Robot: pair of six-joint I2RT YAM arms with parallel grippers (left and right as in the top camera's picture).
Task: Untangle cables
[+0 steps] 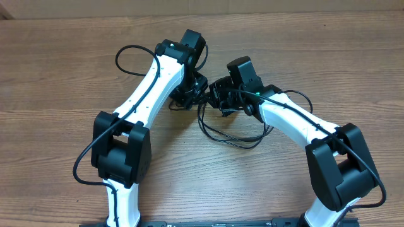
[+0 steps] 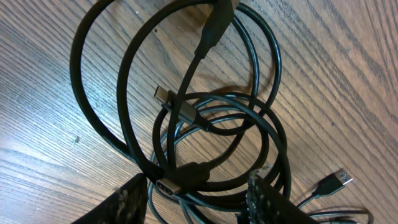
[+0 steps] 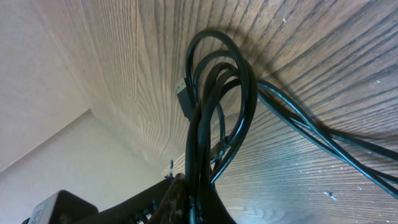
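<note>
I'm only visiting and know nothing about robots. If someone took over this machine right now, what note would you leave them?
Left gripper: open, fingers either side of the thin black cables on the wooden table.
Right gripper: shut on a bunch of strands.
Done: nothing separated; loops overlap, plugs caught inside.
Left: pull each cable free and lay them apart.

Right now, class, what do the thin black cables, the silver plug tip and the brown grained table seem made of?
Thin black cables: likely rubber or plastic sheath, glossy, looping freely. Silver plug tip: probably metal, bright sheen. Brown grained table: wood or wood-look laminate; streaked grain.
</note>
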